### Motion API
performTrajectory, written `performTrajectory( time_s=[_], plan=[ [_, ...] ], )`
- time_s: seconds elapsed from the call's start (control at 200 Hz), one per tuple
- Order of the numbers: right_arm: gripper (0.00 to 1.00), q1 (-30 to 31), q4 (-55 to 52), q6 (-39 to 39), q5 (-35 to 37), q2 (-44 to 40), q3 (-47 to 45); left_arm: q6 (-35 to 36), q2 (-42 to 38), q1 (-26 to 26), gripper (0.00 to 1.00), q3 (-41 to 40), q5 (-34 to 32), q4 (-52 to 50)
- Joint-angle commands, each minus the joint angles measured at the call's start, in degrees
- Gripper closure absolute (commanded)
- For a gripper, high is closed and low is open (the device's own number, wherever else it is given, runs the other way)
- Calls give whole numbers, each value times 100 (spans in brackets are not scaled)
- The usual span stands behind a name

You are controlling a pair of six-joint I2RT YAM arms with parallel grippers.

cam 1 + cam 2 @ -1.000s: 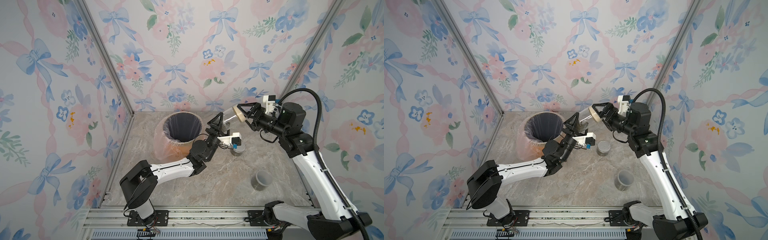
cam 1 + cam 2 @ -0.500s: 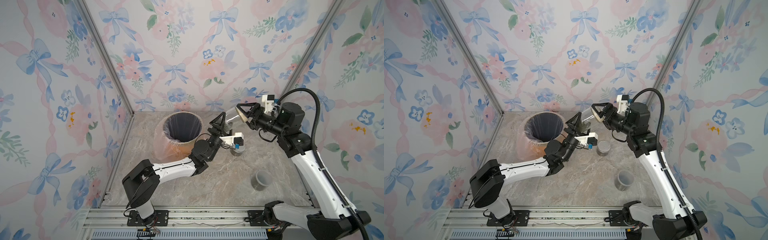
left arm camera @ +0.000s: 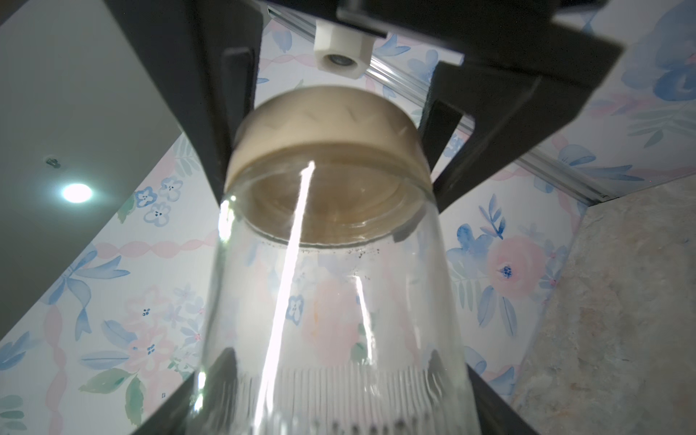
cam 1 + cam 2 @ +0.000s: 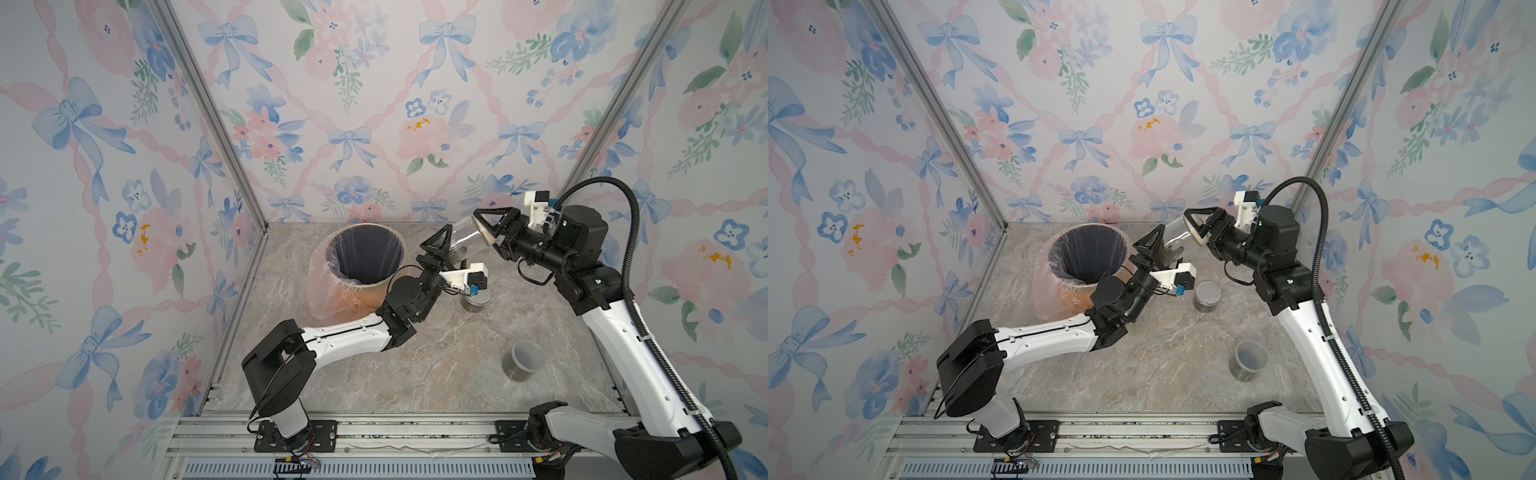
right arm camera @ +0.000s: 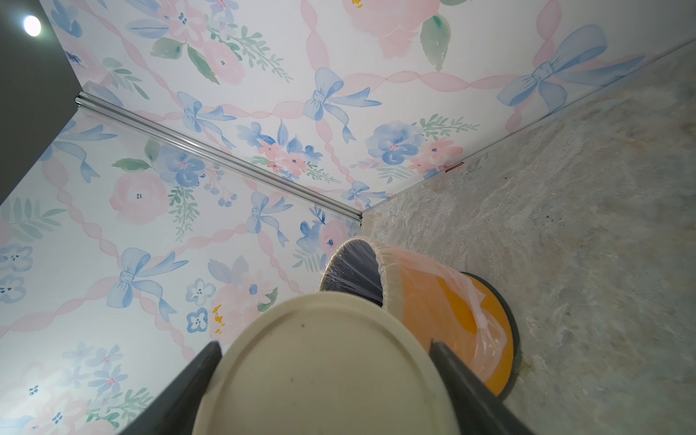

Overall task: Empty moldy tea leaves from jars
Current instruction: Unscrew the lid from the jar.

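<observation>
Upper right of centre in both top views, the clear jar (image 4: pixel 465 237) hangs tilted in the air, just right of the orange bin (image 4: pixel 345 299). The left gripper (image 4: pixel 451 251) is clamped round its ribbed base; the right gripper (image 4: pixel 487 227) is closed tight on its beige lid (image 3: pixel 327 128). Only a few dark specks of tea leaves (image 3: pixel 358 251) show near the neck. In a top view the left wrist camera (image 4: pixel 463 280) half hides the silver-lidded jar (image 4: pixel 478 304); an open grey jar (image 4: pixel 521 361) stands lower right.
</observation>
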Motion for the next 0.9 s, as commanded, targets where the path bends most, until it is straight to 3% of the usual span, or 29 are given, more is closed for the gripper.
performTrajectory(
  time_s=[0.0, 0.215, 0.315, 0.7, 0.895],
  plan=[
    [62, 62, 34, -501, -526, -56, 78, -1391, -538, -15, 77, 331, 493, -504],
    [63, -8, -396, -1362, -1031, 25, 342, -3132, -1092, 280, 77, 564, 1649, -1951],
    [63, -152, -493, -1688, -1485, 125, 435, -4242, -1181, 551, 77, 749, 2160, -2323],
    [64, -350, -120, -2360, -2466, 159, 380, -6952, -1045, 1215, 77, 1494, 4455, -3212],
    [64, -417, 159, -2392, -2729, 151, 332, -7532, -971, 1248, 77, 1661, 5021, -3218]
  ],
)
